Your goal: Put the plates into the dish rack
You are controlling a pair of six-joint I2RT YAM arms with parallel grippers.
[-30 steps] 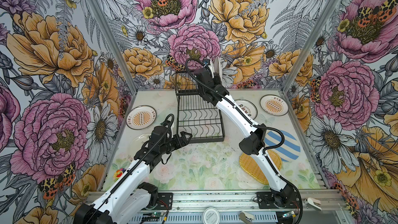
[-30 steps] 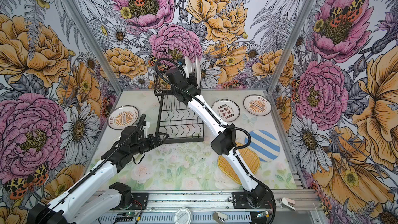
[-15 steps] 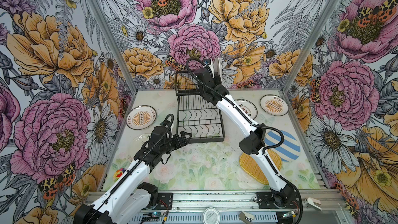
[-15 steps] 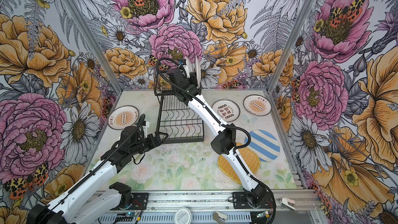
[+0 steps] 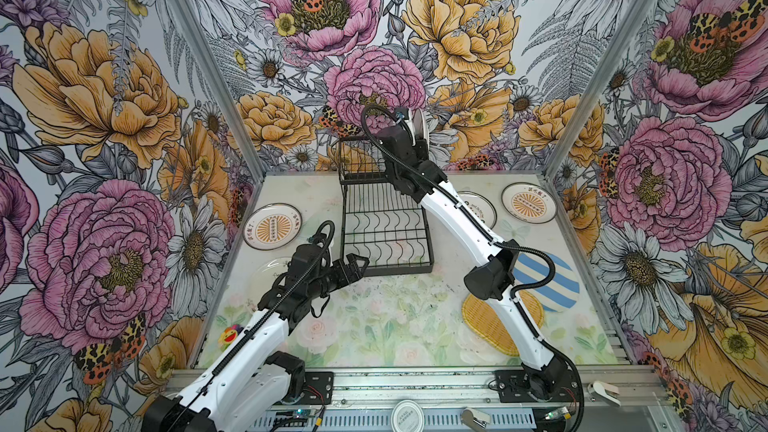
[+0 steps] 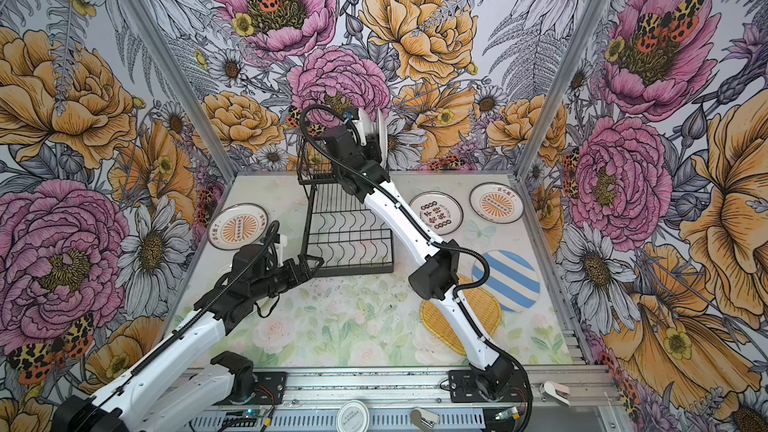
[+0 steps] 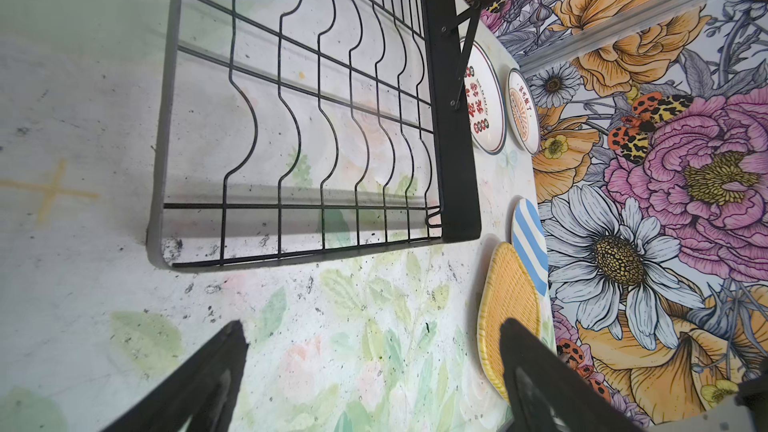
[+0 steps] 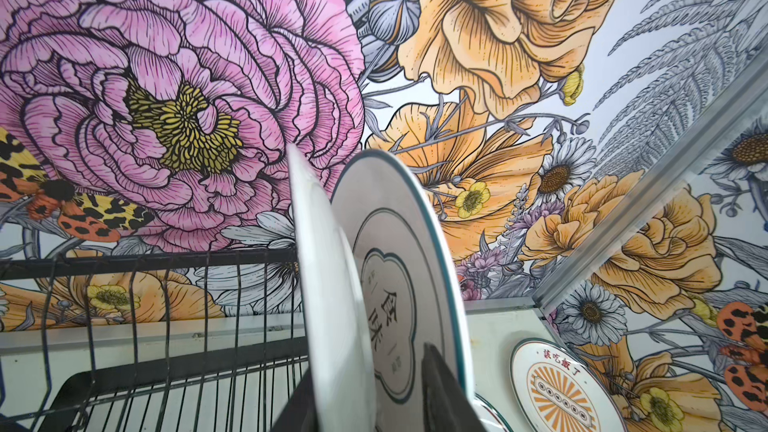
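Note:
The black dish rack (image 5: pixel 384 234) (image 6: pixel 349 238) stands at the back middle. Two plates stand upright in its raised tier: a plain white plate (image 8: pixel 320 263) and, behind it, a green-rimmed plate (image 8: pixel 395 243) with characters. My right gripper (image 8: pixel 367 357) is open around the white plate, one finger lying between the two plates with a gap to the white one. My left gripper (image 5: pixel 355 268) (image 7: pixel 372 324) hangs open and empty over the table by the rack's front left corner. Flat on the table lie a sunburst plate (image 5: pixel 272 232), a character plate (image 6: pixel 436 213), another sunburst plate (image 5: pixel 528 203), a blue-striped plate (image 5: pixel 548 280) and a yellow woven plate (image 5: pixel 490 317).
A pale plate (image 5: pixel 270 272) lies partly under my left arm. A small flower toy (image 5: pixel 227 336) sits at the front left. A round white lid (image 5: pixel 408 415) rests on the front rail. Flowered walls close in three sides.
My right gripper's jaws have parted around the white plate standing in the rack's upper tier. The left arm has not moved.

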